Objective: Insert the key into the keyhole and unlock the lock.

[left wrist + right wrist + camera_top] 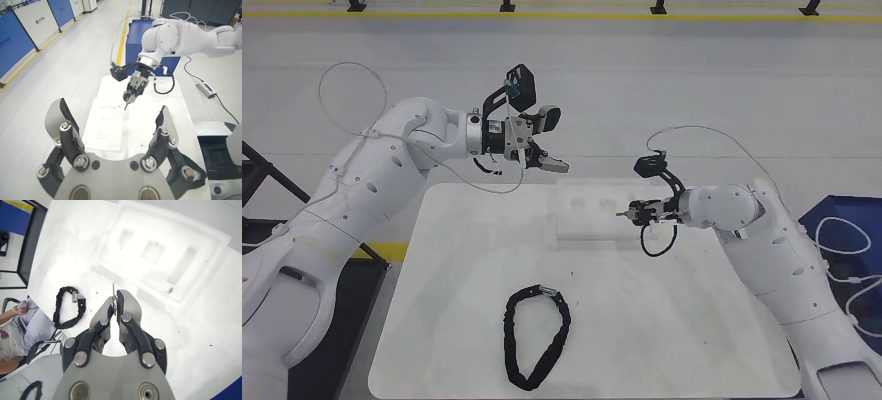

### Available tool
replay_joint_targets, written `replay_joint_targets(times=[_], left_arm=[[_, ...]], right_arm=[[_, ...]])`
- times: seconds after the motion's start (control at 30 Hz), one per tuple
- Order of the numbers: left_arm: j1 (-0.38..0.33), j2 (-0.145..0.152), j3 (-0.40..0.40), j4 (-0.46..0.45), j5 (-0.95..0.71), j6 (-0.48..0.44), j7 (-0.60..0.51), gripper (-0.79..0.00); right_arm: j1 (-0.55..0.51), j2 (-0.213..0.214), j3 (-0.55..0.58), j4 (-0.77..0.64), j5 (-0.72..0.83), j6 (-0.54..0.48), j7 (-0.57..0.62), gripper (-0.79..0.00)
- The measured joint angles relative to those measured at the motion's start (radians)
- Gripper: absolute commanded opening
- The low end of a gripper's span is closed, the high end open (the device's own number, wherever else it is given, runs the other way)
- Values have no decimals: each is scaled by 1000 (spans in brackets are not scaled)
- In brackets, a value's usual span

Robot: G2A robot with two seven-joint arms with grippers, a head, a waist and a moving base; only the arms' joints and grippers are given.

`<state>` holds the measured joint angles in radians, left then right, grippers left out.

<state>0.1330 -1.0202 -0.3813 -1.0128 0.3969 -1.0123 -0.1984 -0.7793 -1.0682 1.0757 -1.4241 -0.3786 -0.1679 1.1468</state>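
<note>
The black chain lock [536, 335] lay looped on the near part of the counter [442, 300], its silver body [74, 297] at the loop's far end. The left claw [547, 160] hung wide open over the far edge, beside the white foam tray [592, 232]. A tiny ring [157, 244] lay at the middle of the tray's three shallow recesses. At the tray's right edge the right claw [627, 212] pinched the key [113, 288], blade pointing past its fingertips, well apart from the lock.

You're in an industrial hall: yellow floor line [122, 37], blue barrier panels [15, 43] beyond the white table [462, 300], blue cabinet [132, 34] beside it.
</note>
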Motion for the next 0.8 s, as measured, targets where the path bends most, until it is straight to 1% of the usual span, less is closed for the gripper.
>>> replay_joint_targets(times=[0.1,0.2,0.33,0.4,0.53,0.8], left_arm=[[0,0,0,0,0,0,0,0],[0,0,0,0,0,0,0,0],[0,0,0,0,0,0,0,0],[0,0,0,0,0,0,0,0],[0,0,0,0,0,0,0,0],[0,0,0,0,0,0,0,0]], right_arm=[[-126,28,121,-141,77,-71,-37,-785],[-239,48,234,-238,143,-143,-99,-785],[-351,63,343,-291,227,-221,-158,-785],[-384,67,375,-295,267,-259,-174,-785],[-406,71,398,-291,291,-296,-194,-785],[-406,72,398,-288,292,-301,-195,-785]])
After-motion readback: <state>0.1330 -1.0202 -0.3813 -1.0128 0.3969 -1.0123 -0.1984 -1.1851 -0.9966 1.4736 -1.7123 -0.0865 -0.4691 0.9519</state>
